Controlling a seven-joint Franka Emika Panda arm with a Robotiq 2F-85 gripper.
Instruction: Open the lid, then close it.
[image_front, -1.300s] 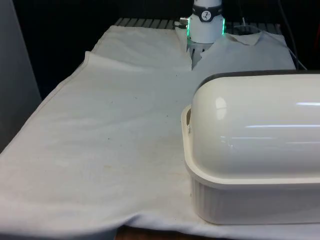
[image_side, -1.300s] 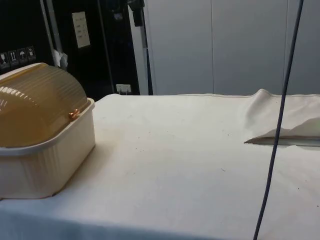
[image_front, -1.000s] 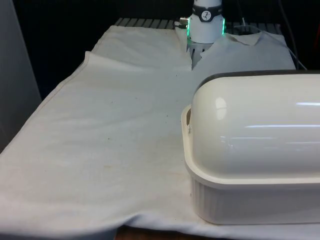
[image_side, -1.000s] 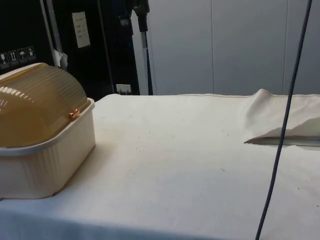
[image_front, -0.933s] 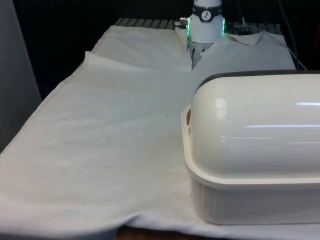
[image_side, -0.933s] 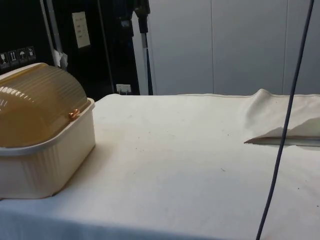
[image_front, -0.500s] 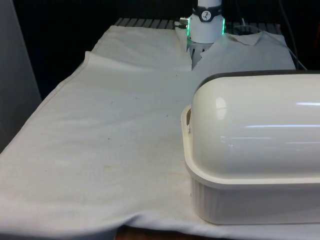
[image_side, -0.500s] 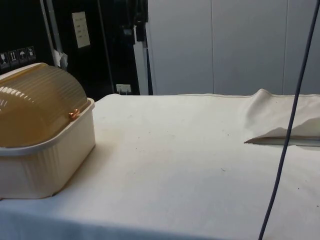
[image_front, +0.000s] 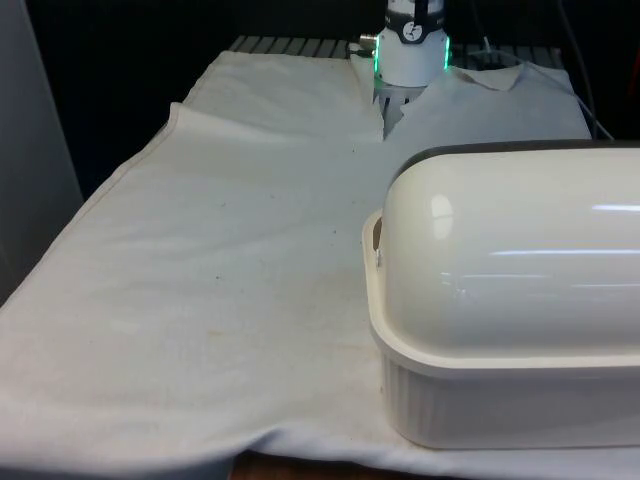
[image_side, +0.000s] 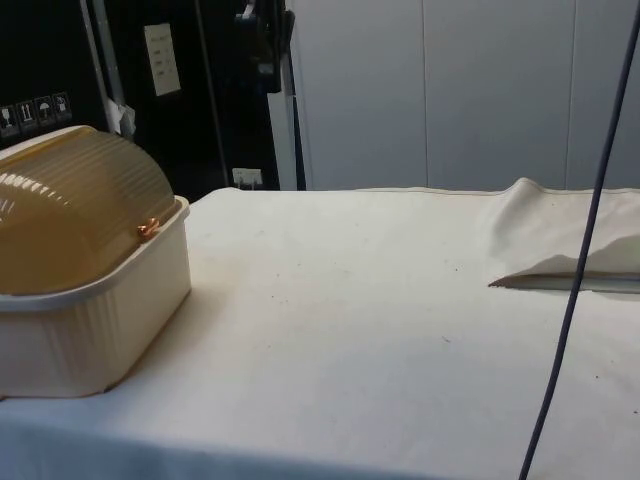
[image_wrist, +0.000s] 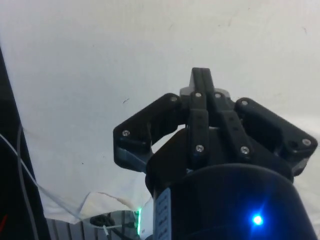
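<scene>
One bread box (image_front: 510, 330) is all that stands on the cloth (image_front: 230, 260), and it sits at about four o'clock in the front view, pressed toward that view's right and near edge. In the side view the same box (image_side: 85, 300) lies at about eight o'clock, at the near corner of the table. Its ribbed cream base carries the lid (image_side: 75, 205), a domed cover that looks amber and ribbed from the side; the lid is down, its lower edge meeting the base rim, with a small orange stud at the corner where they join. My gripper (image_wrist: 201, 80) hangs high over bare white cloth, well apart from the box, and holds nothing. My two fingers (image_wrist: 200, 107) lie pressed together along the middle line with no gap between them, so my jaws are closed on empty air.
</scene>
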